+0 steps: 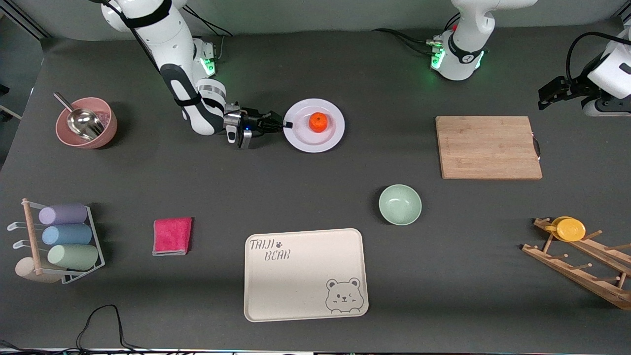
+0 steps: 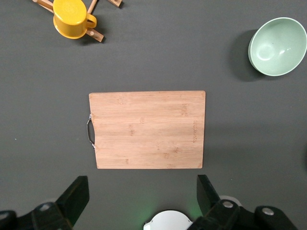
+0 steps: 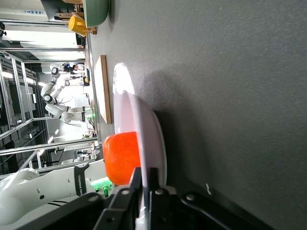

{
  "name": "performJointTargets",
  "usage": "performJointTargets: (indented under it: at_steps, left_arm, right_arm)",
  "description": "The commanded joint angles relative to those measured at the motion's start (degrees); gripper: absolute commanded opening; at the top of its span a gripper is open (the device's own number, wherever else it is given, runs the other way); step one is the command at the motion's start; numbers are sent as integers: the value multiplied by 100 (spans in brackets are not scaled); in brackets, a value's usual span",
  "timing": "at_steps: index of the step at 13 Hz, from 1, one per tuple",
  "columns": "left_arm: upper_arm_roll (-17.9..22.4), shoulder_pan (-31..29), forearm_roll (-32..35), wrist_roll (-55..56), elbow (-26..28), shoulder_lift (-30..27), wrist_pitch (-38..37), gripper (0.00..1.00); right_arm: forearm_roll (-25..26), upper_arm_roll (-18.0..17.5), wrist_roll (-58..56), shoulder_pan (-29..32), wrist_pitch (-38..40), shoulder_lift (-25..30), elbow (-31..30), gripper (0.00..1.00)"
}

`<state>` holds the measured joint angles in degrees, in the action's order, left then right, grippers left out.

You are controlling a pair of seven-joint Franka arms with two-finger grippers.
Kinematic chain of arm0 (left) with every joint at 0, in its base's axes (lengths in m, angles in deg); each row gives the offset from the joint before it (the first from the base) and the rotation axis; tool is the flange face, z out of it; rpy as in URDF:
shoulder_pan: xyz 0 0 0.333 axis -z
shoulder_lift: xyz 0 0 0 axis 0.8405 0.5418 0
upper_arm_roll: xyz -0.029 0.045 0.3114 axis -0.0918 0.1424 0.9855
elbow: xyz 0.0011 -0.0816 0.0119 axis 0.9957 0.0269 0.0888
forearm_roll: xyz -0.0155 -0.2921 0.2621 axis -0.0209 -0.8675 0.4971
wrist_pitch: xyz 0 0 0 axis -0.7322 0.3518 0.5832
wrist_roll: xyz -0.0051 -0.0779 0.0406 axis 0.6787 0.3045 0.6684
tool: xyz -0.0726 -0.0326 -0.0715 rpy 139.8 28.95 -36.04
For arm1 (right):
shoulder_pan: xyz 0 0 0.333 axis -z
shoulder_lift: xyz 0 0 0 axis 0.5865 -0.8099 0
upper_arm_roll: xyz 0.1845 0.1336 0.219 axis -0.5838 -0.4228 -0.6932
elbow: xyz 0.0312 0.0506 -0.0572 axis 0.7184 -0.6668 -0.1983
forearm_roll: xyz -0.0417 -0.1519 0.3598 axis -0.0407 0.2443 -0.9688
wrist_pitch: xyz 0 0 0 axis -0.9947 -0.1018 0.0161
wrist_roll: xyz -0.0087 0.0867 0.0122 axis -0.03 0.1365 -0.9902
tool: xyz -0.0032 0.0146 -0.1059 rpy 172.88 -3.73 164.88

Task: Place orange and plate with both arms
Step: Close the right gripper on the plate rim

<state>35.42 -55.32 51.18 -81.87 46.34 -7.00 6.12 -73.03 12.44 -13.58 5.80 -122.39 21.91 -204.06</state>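
Desk [image 1: 315, 197]: dark grey mat, everything sits on it.

Cream bear tray [image 1: 305, 274] lies nearest the front camera, mid-desk. Wooden cutting board [image 1: 488, 147] sits toward my left arm's end, flat, metal handle on its short edge. Wooden peg rack [image 1: 581, 261] is at that same end, nearer the camera, with a yellow cup [image 1: 569, 229] hung on it. Tube rack [image 1: 59, 241] with pastel rolls sits at my right arm's end.

Plate [image 1: 314, 125]: flat on the desk, farther from the camera than the tray, between my two bases. Pink bowl [image 1: 86, 122] with a metal scoop [image 1: 81, 121] sits at my right arm's end. Mint bowl [image 1: 400, 204] sits between tray and board. Pink cloth [image 1: 172, 235] lies beside the tray.

Orange [image 1: 318, 122]: on the plate, near its centre.

My right gripper [image 1: 286, 125] is low at the plate's rim, fingers pinched on the rim edge; right wrist view shows rim between them, orange just beside.

My left gripper [image 2: 141, 199] waits over the board's edge, fingers spread wide, holding nothing.
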Motion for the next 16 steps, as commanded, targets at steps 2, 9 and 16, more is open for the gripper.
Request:
performJointTargets:
  at_steps: [2, 9, 16]
  left_arm:
    - [43, 58, 18, 1, 85, -170, -56, 100]
    - [43, 49, 18, 1, 85, -179, -65, 100]
    - [51, 67, 9, 1, 85, -179, -65, 100]
  right_arm:
    - [-161, -42, -157, 118, 118, -31, 60, 0]
    - [-21, -25, 622, 523, 602, 1434, -142, 0]
    - [1815, 10, 2215, 1392, 418, 2202, 225, 0]
